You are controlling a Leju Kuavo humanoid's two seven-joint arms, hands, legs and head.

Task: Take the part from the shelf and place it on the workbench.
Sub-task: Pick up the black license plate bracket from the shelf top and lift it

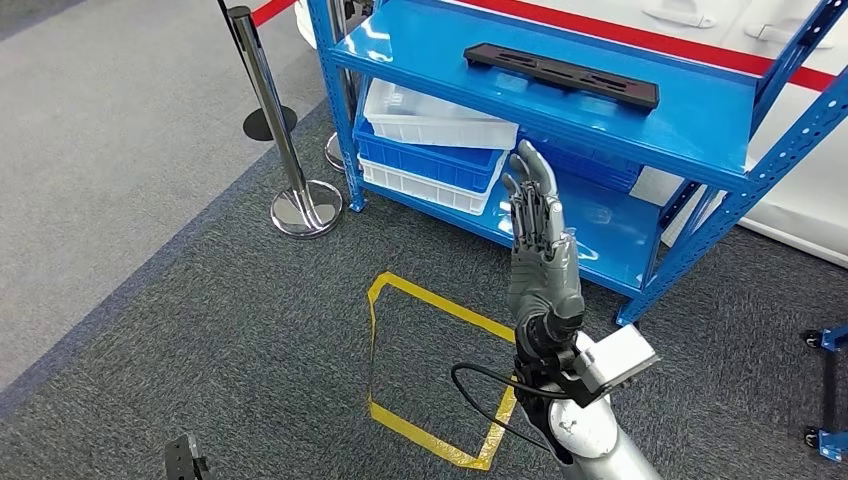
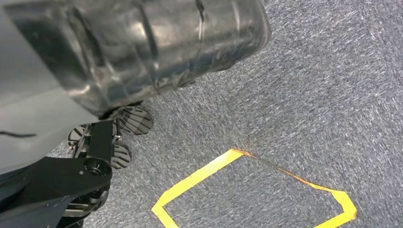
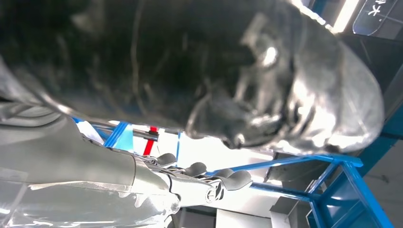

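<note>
Long flat black part (image 1: 562, 75) lying on the top deck of the blue shelf (image 1: 700, 125), lengthwise along the deck, nothing stacked on it; slotted along its length, thin, probably moulded plastic or light metal; judged stiff and light, not fragile, perhaps a little slick on its smooth face; apt to tip if taken by one end, so best taken near the middle, across the narrow width, fingers over one long edge and thumb under the other. Right hand (image 1: 540, 245) raised in front of the shelf, below the top deck and well short of the part; fingers (image 3: 233, 179) stretched out and apart, nothing held, nothing touched. Left hand (image 2: 119, 135) hanging low over grey carpet near the yellow tape square (image 2: 247, 190); partly hidden, but with its fingers open.
</note>
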